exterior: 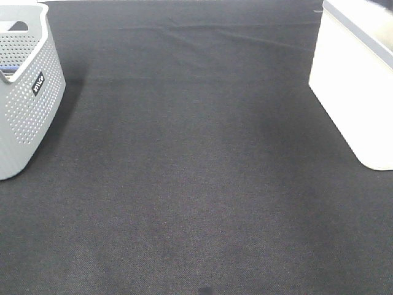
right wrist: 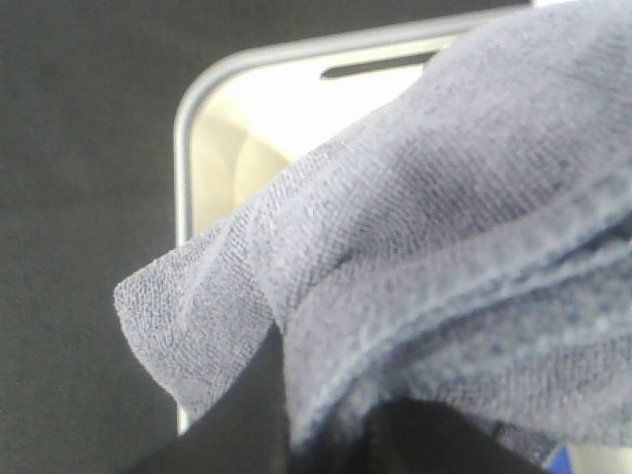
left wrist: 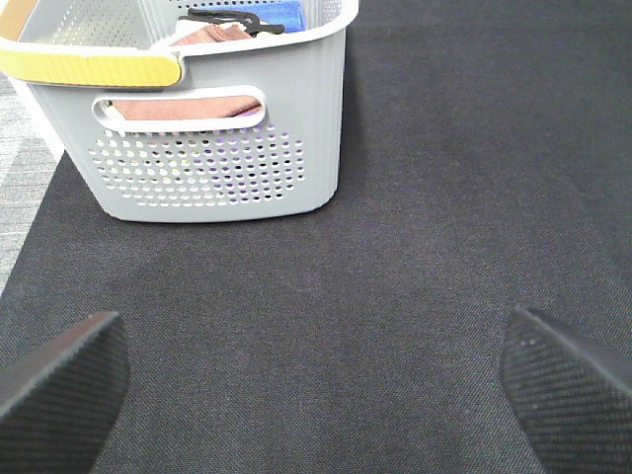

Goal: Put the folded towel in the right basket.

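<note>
The folded towel (right wrist: 444, 247) is grey-blue and fills most of the right wrist view, hanging close to the camera. It hangs above the open corner of the white right basket (right wrist: 190, 128). My right gripper's fingers are hidden behind the cloth, and the towel appears to be held in them. In the exterior high view the right basket (exterior: 353, 92) stands at the right edge. Neither arm nor the towel shows there. My left gripper (left wrist: 316, 395) is open and empty, high over the black mat, short of the grey left basket (left wrist: 227, 148).
The grey perforated left basket (exterior: 24, 92) stands at the left edge and holds a pinkish towel (left wrist: 188, 104) and a blue cloth (left wrist: 272, 12). A yellow strip (left wrist: 89, 67) lies on its rim. A black mat (exterior: 196, 184) covers the table.
</note>
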`<state>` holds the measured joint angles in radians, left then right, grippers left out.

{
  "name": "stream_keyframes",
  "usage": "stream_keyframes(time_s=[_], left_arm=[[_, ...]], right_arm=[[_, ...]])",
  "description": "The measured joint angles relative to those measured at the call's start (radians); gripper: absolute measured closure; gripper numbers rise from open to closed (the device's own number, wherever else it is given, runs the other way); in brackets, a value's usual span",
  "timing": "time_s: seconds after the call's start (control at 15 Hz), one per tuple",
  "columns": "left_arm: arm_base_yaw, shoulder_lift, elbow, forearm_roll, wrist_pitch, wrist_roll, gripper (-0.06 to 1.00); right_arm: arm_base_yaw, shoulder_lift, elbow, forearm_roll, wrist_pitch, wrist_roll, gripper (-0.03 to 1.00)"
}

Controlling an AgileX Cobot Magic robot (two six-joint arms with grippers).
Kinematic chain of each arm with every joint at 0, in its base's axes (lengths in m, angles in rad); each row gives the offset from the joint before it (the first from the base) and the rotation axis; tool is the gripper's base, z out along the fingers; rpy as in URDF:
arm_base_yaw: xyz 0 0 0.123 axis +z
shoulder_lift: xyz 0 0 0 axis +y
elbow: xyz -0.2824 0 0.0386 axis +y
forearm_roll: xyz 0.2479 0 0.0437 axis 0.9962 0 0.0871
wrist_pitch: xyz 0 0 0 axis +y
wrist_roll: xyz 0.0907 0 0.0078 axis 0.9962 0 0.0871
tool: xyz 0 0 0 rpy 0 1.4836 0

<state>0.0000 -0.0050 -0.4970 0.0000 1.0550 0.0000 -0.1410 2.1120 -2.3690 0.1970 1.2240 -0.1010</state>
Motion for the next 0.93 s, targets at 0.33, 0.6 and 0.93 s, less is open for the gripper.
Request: stream_keyframes(time_s=[0.33,0.6,0.93], left_arm=[[0.0,0.0,0.0,0.0,0.0,0.0,-0.03],[0.0,0.0,0.0,0.0,0.0,0.0,-0.03],[0.0,0.0,0.0,0.0,0.0,0.0,-0.03]], right_arm=[[-0.011,0.159,0.0,-0.025,-0.002,0.063,0.86],[-0.033,0.224,0.002,-0.023,-0.002,0.094,0.3],[-0.027,0.174,0.002,0.075,-0.003,0.043,0.13]])
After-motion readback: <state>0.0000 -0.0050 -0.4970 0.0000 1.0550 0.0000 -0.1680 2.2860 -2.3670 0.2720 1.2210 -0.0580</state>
